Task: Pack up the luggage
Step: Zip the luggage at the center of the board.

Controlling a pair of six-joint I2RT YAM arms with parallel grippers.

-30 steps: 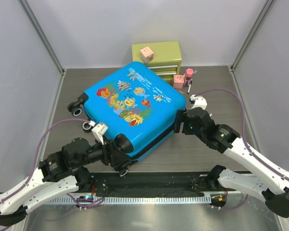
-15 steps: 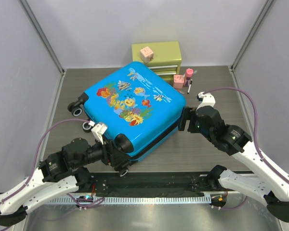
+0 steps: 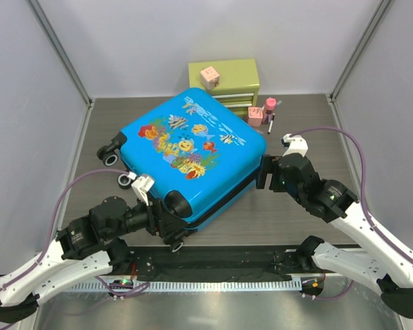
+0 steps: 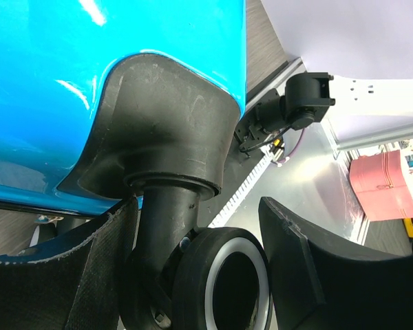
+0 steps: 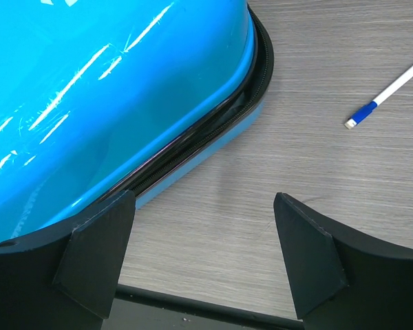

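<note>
The right pincer (image 5: 203, 199) gaped wide and empty, with the suitcase (image 3: 189, 148) just beside one finger. The left pincer (image 4: 196, 206) sat part open astride a wheel (image 4: 224, 282); whether it gripped, I couldn't tell.

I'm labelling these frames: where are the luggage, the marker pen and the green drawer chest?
luggage (image 3: 193, 148), top view, middle of the printed lid.
marker pen (image 5: 385, 94), right wrist view, white barrel.
green drawer chest (image 3: 237, 72), top view, top face.
</note>
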